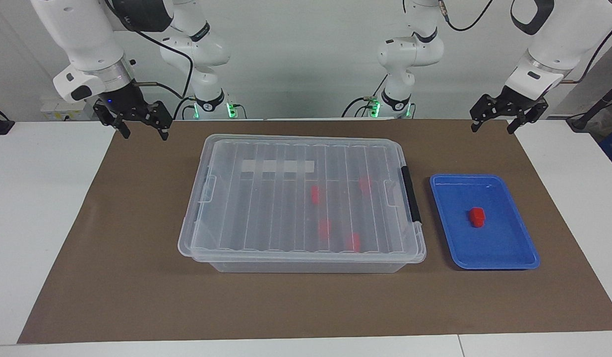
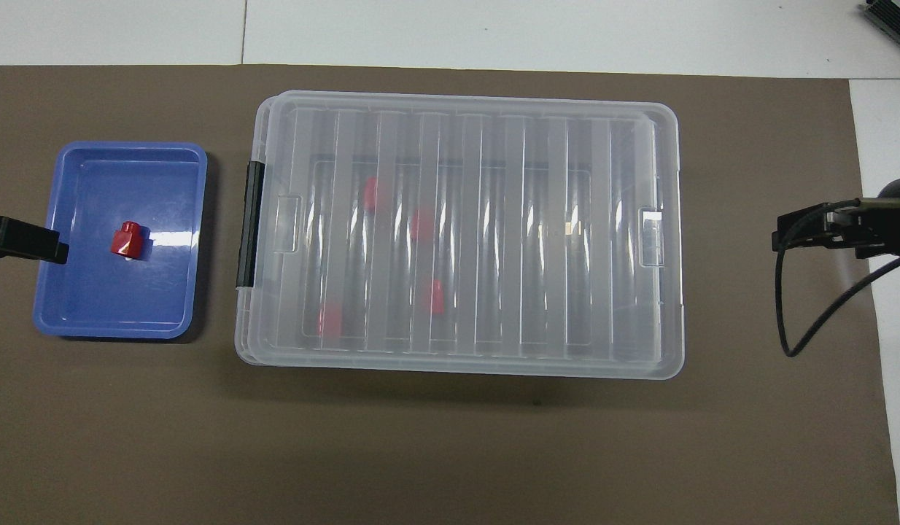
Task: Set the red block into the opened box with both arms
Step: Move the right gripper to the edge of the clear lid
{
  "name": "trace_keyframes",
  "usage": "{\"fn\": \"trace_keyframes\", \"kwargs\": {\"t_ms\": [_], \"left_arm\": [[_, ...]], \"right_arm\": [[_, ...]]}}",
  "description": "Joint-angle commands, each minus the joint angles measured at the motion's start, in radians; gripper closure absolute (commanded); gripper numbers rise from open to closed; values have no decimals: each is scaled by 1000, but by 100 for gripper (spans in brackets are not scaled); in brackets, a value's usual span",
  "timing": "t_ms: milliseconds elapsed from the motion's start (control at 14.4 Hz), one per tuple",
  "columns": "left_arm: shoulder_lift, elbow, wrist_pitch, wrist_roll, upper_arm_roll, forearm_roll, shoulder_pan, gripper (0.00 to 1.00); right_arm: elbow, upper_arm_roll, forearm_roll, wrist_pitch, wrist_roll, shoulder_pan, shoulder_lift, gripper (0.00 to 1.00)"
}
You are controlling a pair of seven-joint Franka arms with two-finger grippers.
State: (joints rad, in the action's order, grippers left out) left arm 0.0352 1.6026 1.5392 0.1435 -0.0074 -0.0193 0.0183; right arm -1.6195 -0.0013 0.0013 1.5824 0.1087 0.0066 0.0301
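One red block [image 1: 476,216] [image 2: 127,238] stands in a shallow blue tray [image 1: 514,248] [image 2: 92,306] toward the left arm's end of the table. The box [image 1: 246,208] [image 2: 625,219] lies mid-mat with its ribbed clear lid on it and a black latch [image 1: 411,193] [image 2: 249,222] on the end beside the tray. Several more red blocks [image 1: 315,194] [image 2: 422,224] show through the lid. My left gripper [image 1: 492,130] [image 2: 27,240] hangs open in the air by the tray's outer edge. My right gripper [image 1: 145,134] [image 2: 815,235] hangs open over the mat's other end. Neither holds anything.
A brown mat [image 1: 137,297] [image 2: 450,452] covers the table's middle, with white tabletop [image 1: 33,208] at both ends. A black cable [image 2: 807,321] loops down from the right gripper. A strip of white glare [image 1: 277,166] is on the box's lid.
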Motion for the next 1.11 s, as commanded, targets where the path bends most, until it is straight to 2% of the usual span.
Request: {"fn": "trace_keyframes", "kwargs": {"t_ms": [0,277,485,623,900,1039], "left_arm": [[15,13,-7,-7,6,-2,-1,0],[15,13,-7,-8,6,-2,-1,0],[15,13,-7,-7,6,-2,-1,0],[15,13,-7,-8,6,-2,-1,0],[15,13,-7,-7,6,-2,-1,0],[15,13,-7,-7,6,-2,-1,0]], "right_arm": [[-14,1,5,-9,18,-8,14,0],[-14,1,14,-9,23,-8,16,0],[-51,1,17,8,32,-13,30,0],[-120,1,17,75,34,-8,59,0],[-322,3,19,258,34,-4,120,0],[-368,7,19,316,35,1,119,0]]}}
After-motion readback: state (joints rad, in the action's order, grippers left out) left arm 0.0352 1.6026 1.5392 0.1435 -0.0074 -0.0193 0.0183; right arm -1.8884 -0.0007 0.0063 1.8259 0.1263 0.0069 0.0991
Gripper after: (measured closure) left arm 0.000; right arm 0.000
